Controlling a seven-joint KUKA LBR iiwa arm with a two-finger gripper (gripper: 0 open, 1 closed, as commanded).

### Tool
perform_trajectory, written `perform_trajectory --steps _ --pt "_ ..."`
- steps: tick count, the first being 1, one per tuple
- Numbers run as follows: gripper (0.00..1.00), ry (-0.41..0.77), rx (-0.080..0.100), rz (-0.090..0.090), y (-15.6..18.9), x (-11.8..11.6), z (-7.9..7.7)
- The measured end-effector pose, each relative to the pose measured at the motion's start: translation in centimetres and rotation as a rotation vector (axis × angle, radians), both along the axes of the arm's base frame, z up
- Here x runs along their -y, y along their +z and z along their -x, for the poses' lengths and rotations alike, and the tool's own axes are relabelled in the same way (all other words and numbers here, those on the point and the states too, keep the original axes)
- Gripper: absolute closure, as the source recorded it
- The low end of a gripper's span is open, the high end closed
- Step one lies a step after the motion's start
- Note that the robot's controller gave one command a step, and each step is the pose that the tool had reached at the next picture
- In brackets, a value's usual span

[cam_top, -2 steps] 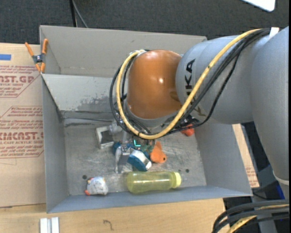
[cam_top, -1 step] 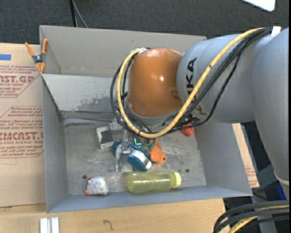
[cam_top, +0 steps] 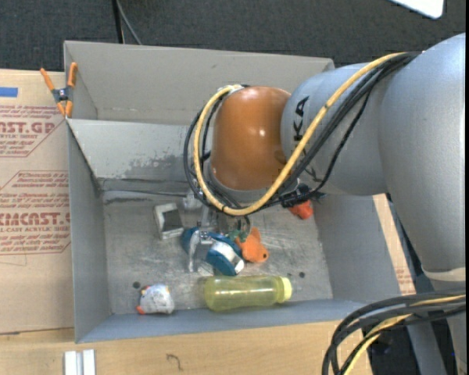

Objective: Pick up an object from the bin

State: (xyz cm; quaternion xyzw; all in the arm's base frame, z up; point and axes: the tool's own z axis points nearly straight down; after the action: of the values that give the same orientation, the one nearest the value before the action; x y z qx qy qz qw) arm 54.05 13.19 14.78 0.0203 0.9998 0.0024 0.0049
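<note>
Lying beside the end effector [cam_top: 199, 251] is a blue-white object [cam_top: 225, 259]

A grey bin [cam_top: 86, 233], yellow bottle [cam_top: 246, 293], orange toy [cam_top: 255, 249] and blue-white lump [cam_top: 223, 258].

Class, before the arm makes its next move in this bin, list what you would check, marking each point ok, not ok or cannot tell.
1. Gripper is low over the middle of the bin floor: ok.
2. Blue and white object lies right at the gripper: ok.
3. That object is gripped: cannot tell.
4. Small orange thing is clear of the blue and white object: not ok, they seem to touch.
5. Yellow bottle lies flat by the front wall, apart from the gripper: ok.
</note>
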Motion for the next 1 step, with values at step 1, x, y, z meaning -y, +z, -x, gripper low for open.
perform_trajectory --steps 1 --pt "1.00 0.010 0.007 -0.003 -7.35 5.39 1.38"
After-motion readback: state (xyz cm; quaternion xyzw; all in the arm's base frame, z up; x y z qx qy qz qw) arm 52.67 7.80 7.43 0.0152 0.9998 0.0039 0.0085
